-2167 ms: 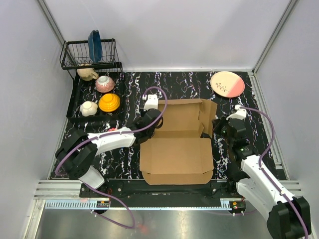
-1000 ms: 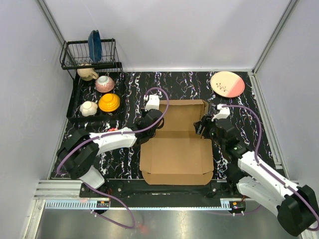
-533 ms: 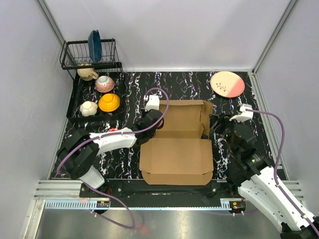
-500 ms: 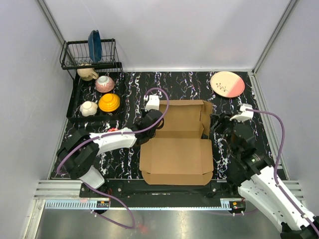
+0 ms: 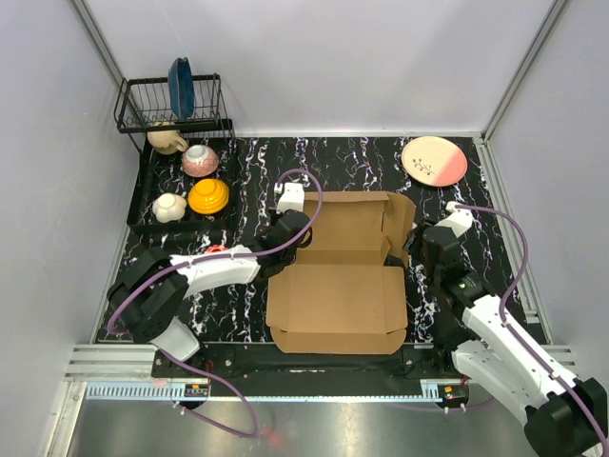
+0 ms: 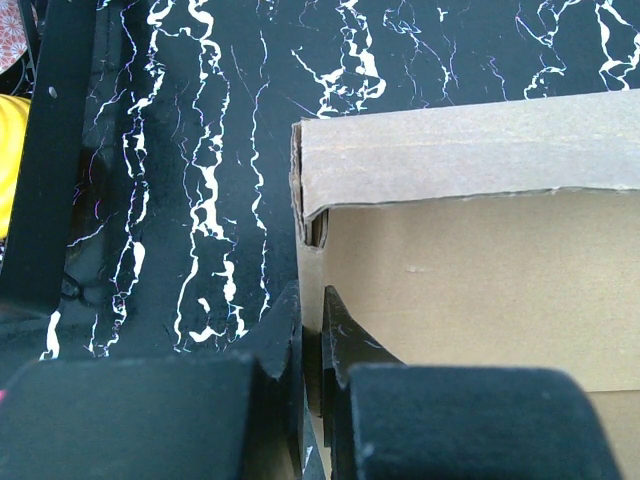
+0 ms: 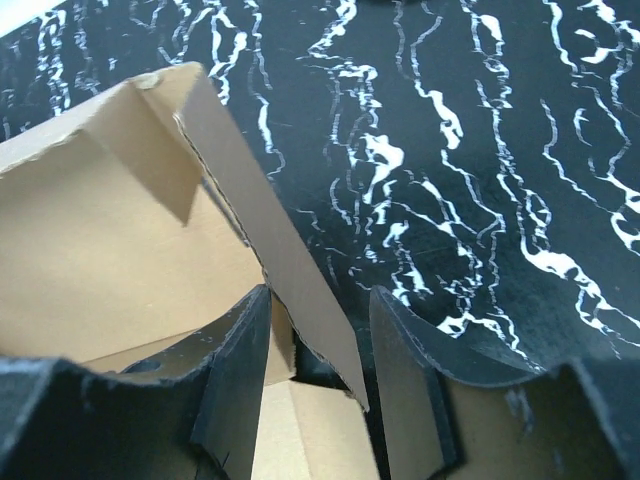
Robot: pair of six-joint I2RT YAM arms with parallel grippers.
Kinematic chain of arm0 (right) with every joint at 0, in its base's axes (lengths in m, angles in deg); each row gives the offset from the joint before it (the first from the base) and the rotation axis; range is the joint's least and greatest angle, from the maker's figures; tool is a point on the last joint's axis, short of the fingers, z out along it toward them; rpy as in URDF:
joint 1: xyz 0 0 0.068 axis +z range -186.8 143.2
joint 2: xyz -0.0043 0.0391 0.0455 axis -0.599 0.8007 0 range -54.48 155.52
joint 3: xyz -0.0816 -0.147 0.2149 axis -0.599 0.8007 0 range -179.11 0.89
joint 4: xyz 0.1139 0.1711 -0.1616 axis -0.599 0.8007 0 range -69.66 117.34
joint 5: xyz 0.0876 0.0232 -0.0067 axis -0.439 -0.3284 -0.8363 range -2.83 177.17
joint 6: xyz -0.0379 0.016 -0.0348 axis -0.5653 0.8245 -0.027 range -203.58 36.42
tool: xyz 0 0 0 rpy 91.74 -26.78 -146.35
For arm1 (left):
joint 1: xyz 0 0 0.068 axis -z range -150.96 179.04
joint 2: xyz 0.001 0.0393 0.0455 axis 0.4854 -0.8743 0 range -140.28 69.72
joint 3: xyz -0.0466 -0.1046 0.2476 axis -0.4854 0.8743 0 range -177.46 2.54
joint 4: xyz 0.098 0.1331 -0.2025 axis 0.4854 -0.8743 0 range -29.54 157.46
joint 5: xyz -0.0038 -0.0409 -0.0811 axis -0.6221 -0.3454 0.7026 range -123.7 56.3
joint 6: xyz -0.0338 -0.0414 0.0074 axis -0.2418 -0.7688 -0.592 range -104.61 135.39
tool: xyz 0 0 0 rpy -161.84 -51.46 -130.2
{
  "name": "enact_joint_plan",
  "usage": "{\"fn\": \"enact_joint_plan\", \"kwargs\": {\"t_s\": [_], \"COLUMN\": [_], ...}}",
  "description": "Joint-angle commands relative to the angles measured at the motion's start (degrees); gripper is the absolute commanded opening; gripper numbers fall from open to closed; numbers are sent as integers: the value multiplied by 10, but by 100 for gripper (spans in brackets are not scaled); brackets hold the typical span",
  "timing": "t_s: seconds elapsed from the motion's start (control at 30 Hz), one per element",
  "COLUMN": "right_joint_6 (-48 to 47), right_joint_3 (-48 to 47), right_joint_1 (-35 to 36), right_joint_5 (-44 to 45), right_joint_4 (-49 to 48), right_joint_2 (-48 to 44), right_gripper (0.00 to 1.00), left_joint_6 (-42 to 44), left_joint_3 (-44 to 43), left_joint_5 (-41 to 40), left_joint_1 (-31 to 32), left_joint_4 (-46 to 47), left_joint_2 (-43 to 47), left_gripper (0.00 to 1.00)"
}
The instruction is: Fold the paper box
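Observation:
The paper box [image 5: 338,286] lies part-folded in the middle of the table, brown and unprinted, its near panel flat and its far half raised into walls. My left gripper [image 5: 296,234] is at the box's left wall. In the left wrist view this gripper [image 6: 311,295] is shut on the upright edge of the cardboard [image 6: 470,260]. My right gripper [image 5: 417,244] is at the right side flap. Seen from the right wrist, the gripper [image 7: 320,295] is open and straddles the slanting flap [image 7: 270,220]; a gap shows between the flap and the right finger [image 7: 400,350].
A wire dish rack [image 5: 169,100] with a blue plate stands at the far left. In front of it a black tray [image 5: 143,200] holds several bowls, among them a yellow bowl [image 5: 208,196]. A pink plate [image 5: 434,160] lies at the far right. The tray's edge [image 6: 55,150] shows left of the left gripper.
The right gripper swung out to the right, then came back onto the right flap with its jaws wider. The flap now leans outward. The left gripper has kept its hold and place.

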Motion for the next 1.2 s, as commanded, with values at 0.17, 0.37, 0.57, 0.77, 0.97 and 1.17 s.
{"fn": "enact_joint_plan", "kwargs": {"t_s": [0.17,0.37,0.57,0.77,0.97,1.17], "right_joint_6": [-30,-10,55,48,28,3], "right_joint_3": [15,-19,1,21,35,46], "right_joint_1": [-24,-26,-42,-52,-55,-56], "right_joint_5": [-56,23,-5,-38,-118,-198], "right_joint_4": [-47,28,9,-61,-140,-196], "right_joint_2": [-108,-126,-26,28,64,81], "right_gripper": [58,52,43,44,45,54], "left_joint_6": [20,21,15,15,13,13], "left_joint_3": [11,9,17,19,19,20], "left_joint_5": [-1,-5,-4,0,3,4], "left_joint_1": [2,2,3,3,3,2], "left_joint_4": [-14,-13,-7,-8,-6,-5], "left_joint_2": [10,6,14,17,14,14], "left_gripper": [0,0,0,0,0,0]}}
